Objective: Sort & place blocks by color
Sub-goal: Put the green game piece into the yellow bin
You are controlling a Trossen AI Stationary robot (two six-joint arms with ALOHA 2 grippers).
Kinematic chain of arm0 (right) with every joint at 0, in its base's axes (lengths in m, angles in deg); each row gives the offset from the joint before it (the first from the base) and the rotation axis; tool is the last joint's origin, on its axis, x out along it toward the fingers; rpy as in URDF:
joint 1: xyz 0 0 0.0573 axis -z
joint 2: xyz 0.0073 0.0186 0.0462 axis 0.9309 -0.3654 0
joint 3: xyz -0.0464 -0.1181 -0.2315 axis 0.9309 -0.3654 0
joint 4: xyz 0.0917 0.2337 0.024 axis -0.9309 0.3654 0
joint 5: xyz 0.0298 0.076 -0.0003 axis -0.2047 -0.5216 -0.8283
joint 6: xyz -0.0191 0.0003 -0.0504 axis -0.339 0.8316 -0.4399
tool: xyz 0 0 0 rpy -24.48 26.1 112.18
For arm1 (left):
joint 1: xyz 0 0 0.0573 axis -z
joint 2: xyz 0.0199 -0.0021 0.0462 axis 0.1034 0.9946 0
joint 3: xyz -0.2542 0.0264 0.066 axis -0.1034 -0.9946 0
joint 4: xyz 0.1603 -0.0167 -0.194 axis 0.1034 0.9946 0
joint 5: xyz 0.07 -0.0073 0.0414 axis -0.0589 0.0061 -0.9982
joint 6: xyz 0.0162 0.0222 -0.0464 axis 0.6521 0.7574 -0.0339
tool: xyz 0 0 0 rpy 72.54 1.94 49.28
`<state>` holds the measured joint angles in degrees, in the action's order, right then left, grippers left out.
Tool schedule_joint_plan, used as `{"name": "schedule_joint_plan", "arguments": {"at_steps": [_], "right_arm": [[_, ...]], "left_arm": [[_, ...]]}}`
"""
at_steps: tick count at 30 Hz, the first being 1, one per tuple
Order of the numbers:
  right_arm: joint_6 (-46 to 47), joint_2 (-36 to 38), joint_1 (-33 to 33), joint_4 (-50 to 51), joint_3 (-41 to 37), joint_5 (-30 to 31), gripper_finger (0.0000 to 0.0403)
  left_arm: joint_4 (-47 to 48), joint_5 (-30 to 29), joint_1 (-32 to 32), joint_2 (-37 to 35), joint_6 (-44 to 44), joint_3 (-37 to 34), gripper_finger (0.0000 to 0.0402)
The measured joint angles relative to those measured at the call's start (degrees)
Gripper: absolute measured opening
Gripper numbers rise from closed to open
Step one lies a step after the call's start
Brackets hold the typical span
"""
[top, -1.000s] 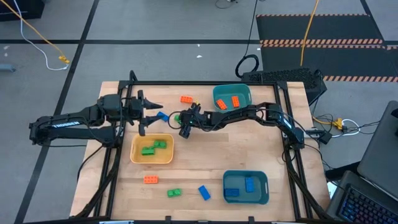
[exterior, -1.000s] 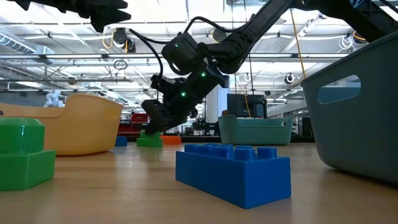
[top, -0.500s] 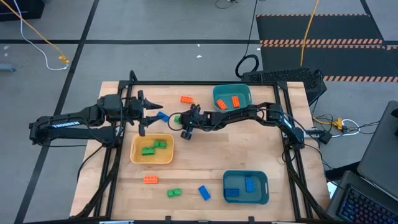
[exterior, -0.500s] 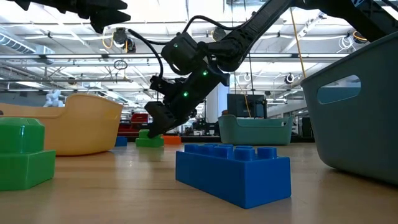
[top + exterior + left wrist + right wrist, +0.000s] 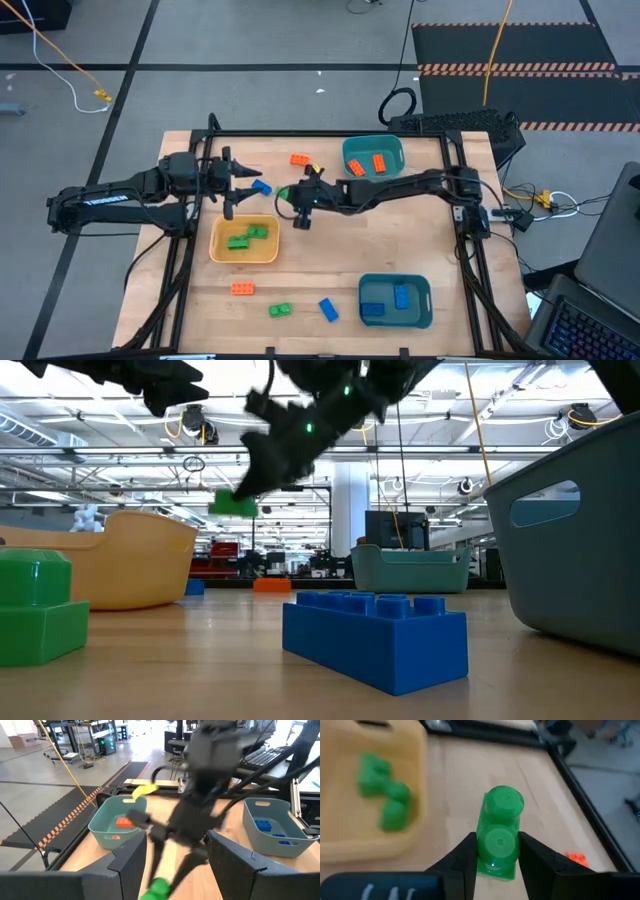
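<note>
My right gripper [image 5: 292, 197] is shut on a green block [image 5: 500, 840], which hangs in the air between the trays [image 5: 232, 505]. The same green block [image 5: 159, 888] shows in the left wrist view. My left gripper [image 5: 240, 188] stands open above the table's left part, with a loose blue block [image 5: 261, 187] on the table beside its fingertips. A yellow tray [image 5: 218, 250] holds green blocks [image 5: 245, 238]. More loose blocks lie on the table: orange [image 5: 299, 159], orange [image 5: 242, 289], green [image 5: 280, 311], blue [image 5: 328, 310]. My right gripper pinches the green block's two side faces [image 5: 482, 851] between its two fingers [image 5: 465, 857], at the block's end nearest the wrist. The fingers come from the table's right, slanting down, and lie along the block. The block is lifted clear, studs up, its free end sticking out ahead.
A teal tray [image 5: 352, 150] with orange blocks stands at the far edge. Another teal tray [image 5: 424, 300] with blue blocks stands near the front right. A black frame rail runs around the tabletop. In the low view a blue block [image 5: 375, 635] lies close in front.
My right gripper has risen from the table with the green block. The block stood on the wood and now hangs clear, well above the yellow tray's rim. The gripper has also rolled a little. My left arm has kept still.
</note>
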<state>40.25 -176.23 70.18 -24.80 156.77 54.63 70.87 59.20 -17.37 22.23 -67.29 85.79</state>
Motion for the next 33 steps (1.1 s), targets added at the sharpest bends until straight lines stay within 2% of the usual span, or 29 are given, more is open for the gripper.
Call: {"name": "schedule_joint_plan", "arguments": {"at_steps": [3, 7, 11, 14, 25, 33], "right_arm": [[-0.6, 1.3, -2.1, -2.3, 0.0, -0.9, 0.0107], [0.7, 1.0, -4.4, -7.5, 0.0, -6.5, 0.0107], [1.5, -0.3, -5.8, -12.1, 0.0, -8.1, 0.0107], [2.2, -1.6, -6.3, -14.4, 0.0, -12.1, 0.0107], [3.2, -5.7, -6.5, -17.6, 0.0, -12.1, 0.0111], [3.3, -6.3, -6.5, -19.0, 0.0, -11.9, 0.0231]], "left_arm": [[0.3, 0.1, 0.1, 0.0, 0.0, 0.0, 0.0205], [0.3, 0.4, 0.5, 0.0, 0.0, 0.0, 0.0205], [0.0, 0.4, 0.7, 0.0, 0.0, 0.0, 0.0205], [-0.1, 0.4, 0.7, 0.0, 0.0, 0.0, 0.0205], [0.0, 0.4, 0.7, 0.0, 0.1, 0.0, 0.0205], [0.2, 0.4, 0.8, 0.0, 0.1, 0.0, 0.0205]]}}
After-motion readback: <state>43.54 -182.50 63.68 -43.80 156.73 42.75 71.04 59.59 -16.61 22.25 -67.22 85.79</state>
